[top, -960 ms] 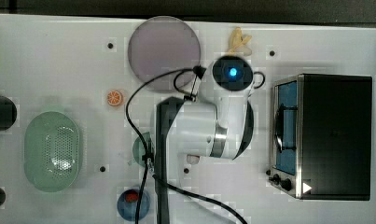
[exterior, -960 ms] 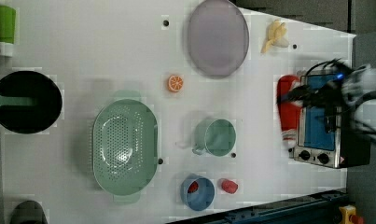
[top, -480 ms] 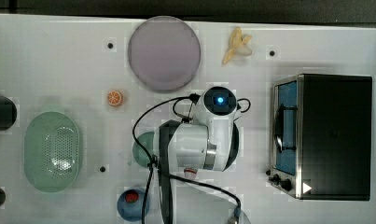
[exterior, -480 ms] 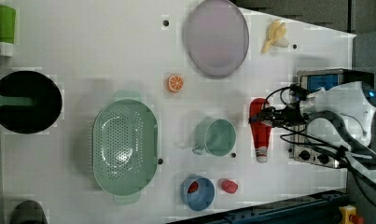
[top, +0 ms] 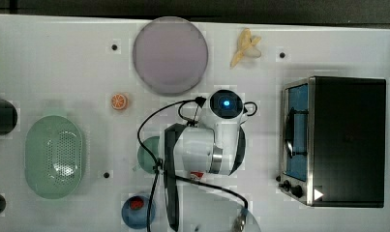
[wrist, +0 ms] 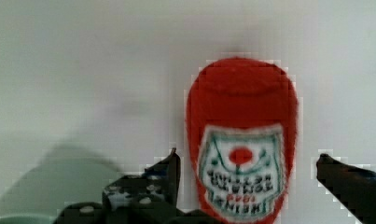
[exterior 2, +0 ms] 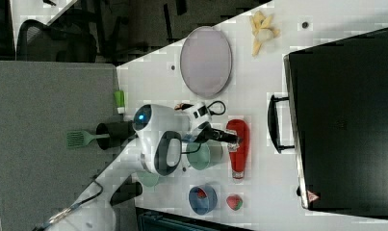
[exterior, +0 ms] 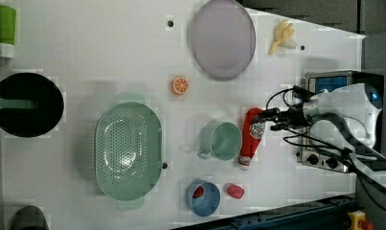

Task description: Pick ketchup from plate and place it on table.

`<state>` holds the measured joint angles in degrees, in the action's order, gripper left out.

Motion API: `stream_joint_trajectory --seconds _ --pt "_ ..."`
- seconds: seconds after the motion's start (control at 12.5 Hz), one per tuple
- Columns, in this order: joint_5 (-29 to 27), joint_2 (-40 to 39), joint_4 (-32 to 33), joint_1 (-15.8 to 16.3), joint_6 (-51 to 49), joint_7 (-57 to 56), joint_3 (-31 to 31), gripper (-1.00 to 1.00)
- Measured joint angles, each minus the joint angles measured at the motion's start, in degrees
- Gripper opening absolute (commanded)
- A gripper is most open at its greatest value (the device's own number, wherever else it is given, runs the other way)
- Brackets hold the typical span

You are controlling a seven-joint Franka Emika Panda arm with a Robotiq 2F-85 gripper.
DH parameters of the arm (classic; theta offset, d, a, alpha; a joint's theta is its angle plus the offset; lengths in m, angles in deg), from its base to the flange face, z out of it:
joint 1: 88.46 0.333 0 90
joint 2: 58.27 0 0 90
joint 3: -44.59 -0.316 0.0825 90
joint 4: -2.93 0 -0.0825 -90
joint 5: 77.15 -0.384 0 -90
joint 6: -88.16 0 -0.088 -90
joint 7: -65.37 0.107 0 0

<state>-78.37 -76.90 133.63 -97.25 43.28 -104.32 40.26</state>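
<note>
The ketchup (exterior: 252, 134) is a red squeeze bottle lying flat on the white table (exterior: 109, 48), beside a green cup. Its white cap points toward the left view's bottom. My gripper (exterior: 272, 120) hangs over the bottle's upper half and stands open. In the wrist view the two dark fingers (wrist: 169, 168) flank the labelled ketchup (wrist: 241, 140), with a gap on either side of my gripper (wrist: 246, 161). The lilac plate (exterior: 221, 38) sits bare at the far edge, well away from the bottle. The right view shows the ketchup (exterior 2: 239, 144) beside the oven's handle.
A green cup (exterior: 221, 140) lies right next to the bottle. A toaster oven (top: 345, 140) stands on the other side. A green basket (exterior: 128, 151), blue bowl (exterior: 202, 196), red fruit (exterior: 235, 190), orange slice (exterior: 180, 85), banana (top: 246, 46) and black pan (exterior: 28, 104) are spread around.
The arm lowered the ketchup beside the green cup and set it down. The jaws have opened and let go of it.
</note>
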Motion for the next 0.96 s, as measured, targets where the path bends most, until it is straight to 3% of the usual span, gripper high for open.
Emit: stream_joint_trajectory --seconds 0.32,0.72,0.96 --pt "0.12 11.91 -6.94 -0.13 -12.62 9.51 -0.76 1.0" --pt "0.6 24.78 -25.12 0.23 -33.04 27.64 -1.52 1.0" --pt "0.55 28.87 -29.49 0.24 -36.39 32.97 -1.65 1.0"
